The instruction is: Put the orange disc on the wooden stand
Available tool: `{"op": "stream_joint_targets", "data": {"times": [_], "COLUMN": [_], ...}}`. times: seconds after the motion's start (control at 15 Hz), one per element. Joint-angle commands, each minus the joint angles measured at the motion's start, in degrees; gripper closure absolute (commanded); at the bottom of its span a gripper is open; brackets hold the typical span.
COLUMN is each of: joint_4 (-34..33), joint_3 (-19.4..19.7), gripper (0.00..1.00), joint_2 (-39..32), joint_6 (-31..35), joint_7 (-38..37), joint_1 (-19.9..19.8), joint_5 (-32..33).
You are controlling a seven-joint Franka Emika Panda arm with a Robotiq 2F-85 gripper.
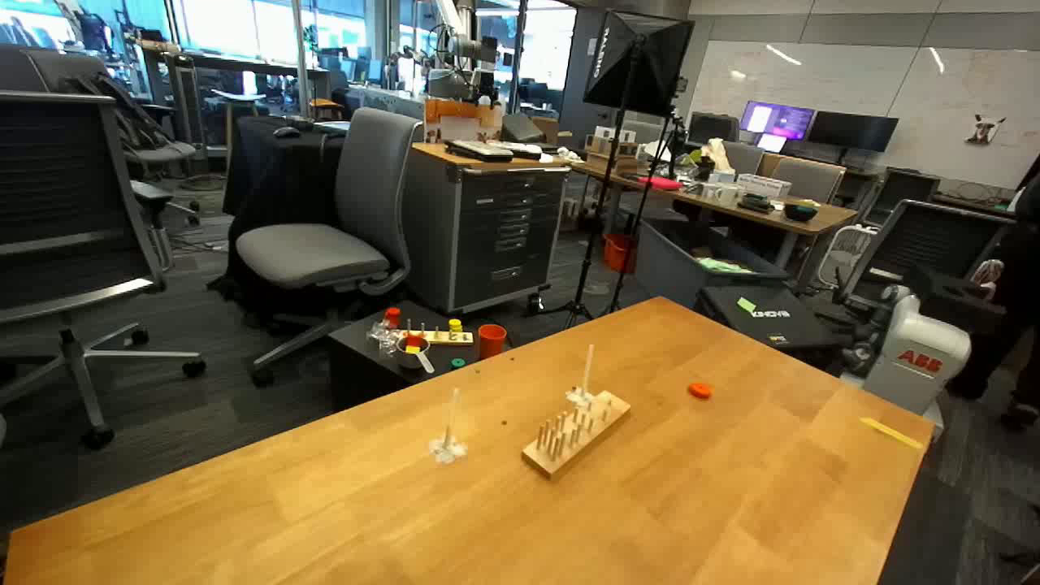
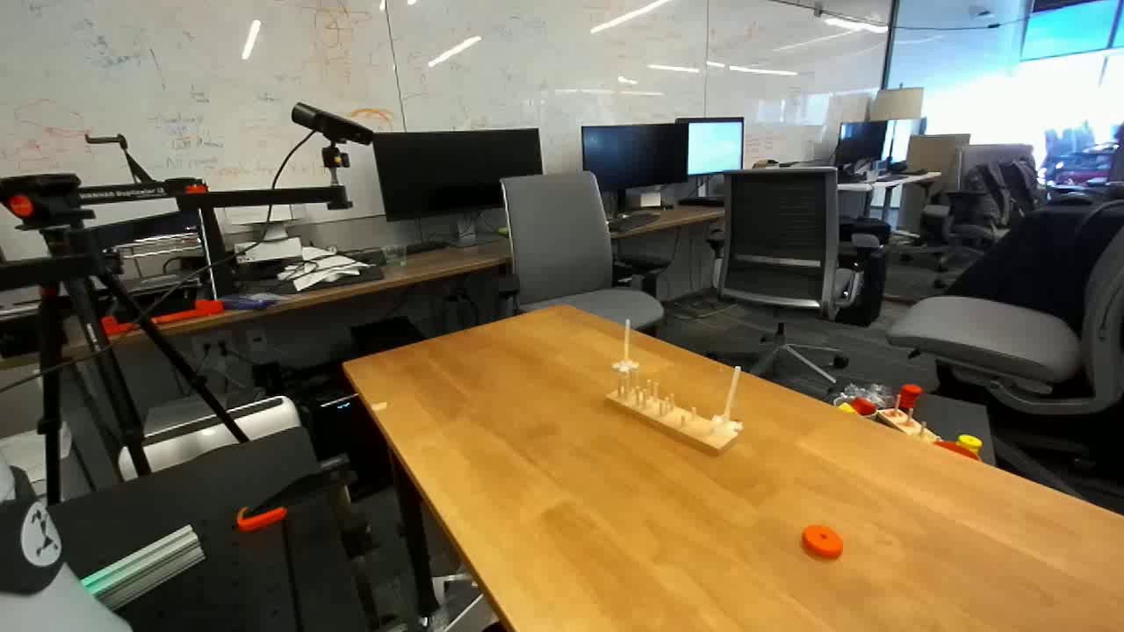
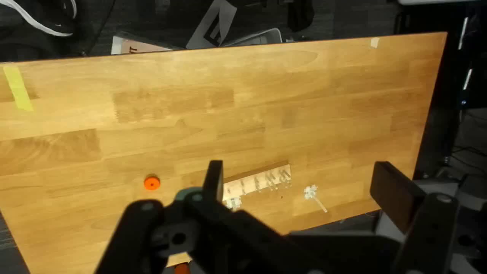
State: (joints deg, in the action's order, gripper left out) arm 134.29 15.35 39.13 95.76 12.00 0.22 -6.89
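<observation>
The orange disc (image 1: 699,391) lies flat on the wooden table, apart from the stand; it also shows in an exterior view (image 2: 823,542) and in the wrist view (image 3: 151,182). The wooden stand (image 1: 554,463) is a narrow light board with rows of upright pegs; it also shows in an exterior view (image 2: 702,431) and in the wrist view (image 3: 249,185). No disc sits on its pegs. My gripper (image 3: 302,180) is open and empty, high above the table. In the wrist view its left finger hides one end of the stand. The arm is out of both exterior views.
Two thin upright rods on whitish bases stand on the table, one (image 1: 451,418) apart and one (image 1: 587,374) close beside the stand. A low black side table (image 1: 366,378) beyond the table edge holds coloured pieces and a small pegboard. Yellow tape (image 1: 890,433) marks the table.
</observation>
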Motion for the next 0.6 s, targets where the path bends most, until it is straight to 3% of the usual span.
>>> {"op": "stream_joint_targets", "data": {"times": [0.0,0.27,0.53], "joint_4": [-0.35,-0.59,-1.88], "joint_3": [-1.30,-1.27,-1.87], "gripper": [0.00,0.00,0.00], "joint_2": [-0.40,-0.01,-7.95], "joint_6": [-0.22,-0.13,5.38], "joint_7": [0.94,0.93,0.90], "joint_1": [-1.83,-1.82,-1.73], "joint_5": [-0.87,-0.87,0.32]}}
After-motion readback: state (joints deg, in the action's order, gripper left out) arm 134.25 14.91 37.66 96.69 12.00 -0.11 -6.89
